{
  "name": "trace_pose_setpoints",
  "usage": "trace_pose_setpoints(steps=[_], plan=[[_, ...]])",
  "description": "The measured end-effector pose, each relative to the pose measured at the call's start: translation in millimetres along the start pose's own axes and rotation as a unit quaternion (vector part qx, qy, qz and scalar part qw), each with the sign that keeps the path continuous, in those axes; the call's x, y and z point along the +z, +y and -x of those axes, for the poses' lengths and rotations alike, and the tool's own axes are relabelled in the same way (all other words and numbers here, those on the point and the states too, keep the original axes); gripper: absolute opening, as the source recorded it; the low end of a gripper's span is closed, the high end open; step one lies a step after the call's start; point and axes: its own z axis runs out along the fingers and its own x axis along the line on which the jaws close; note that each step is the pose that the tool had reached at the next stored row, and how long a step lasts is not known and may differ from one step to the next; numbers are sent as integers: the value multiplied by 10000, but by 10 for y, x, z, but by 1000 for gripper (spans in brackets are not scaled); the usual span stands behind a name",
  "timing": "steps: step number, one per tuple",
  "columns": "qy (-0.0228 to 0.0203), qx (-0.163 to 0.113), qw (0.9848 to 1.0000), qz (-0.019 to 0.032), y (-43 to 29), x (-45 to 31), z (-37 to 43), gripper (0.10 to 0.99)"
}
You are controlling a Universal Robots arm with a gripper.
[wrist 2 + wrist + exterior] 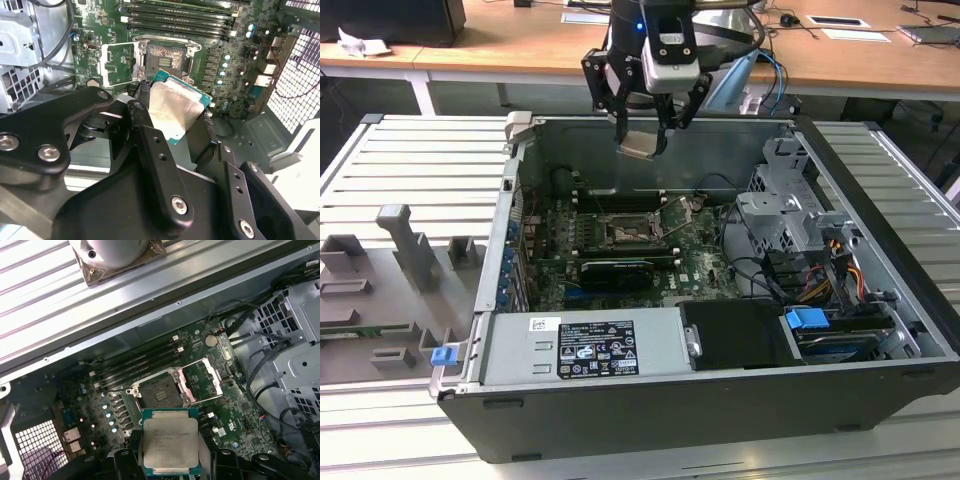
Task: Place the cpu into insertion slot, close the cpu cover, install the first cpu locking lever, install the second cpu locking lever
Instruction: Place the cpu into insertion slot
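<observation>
One chip (172, 107), pinched by its edges between the fingers of the gripper (640, 138), hangs high above the open computer case (510, 230). Down below the gripper, well apart from it, sits the socket (159, 395), bare and dark inside its metal frame. The cover (202, 380) is swung up and open just to one side of the socket, so the way down looks free. Now the worries. In the second wrist view the chip looks tilted in the grip rather than flat, and if it goes down like that, one corner could land first and scrape the fine contacts in the socket. It also has to meet the frame squarely: a small twist and it would perch on the rim instead of dropping in. The grasp is only on thin edges, so a slip is possible too. Around the target, long memory slots (140, 362) lie close alongside the socket, and the raised cover stands near the fingers' way down. Loose cables (760, 270) and a metal drive cage (790, 195) crowd the other end of the case, well clear of the gripper.
</observation>
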Motion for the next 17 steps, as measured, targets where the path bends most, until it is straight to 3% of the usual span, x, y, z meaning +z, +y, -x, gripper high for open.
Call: trace_pose_setpoints(steps=[4, 17], plan=[[-17, 221, 9998, 2, 0, 9, 0, 533], [-43, 537, 9985, 6, -4, 54, 1, 533]])
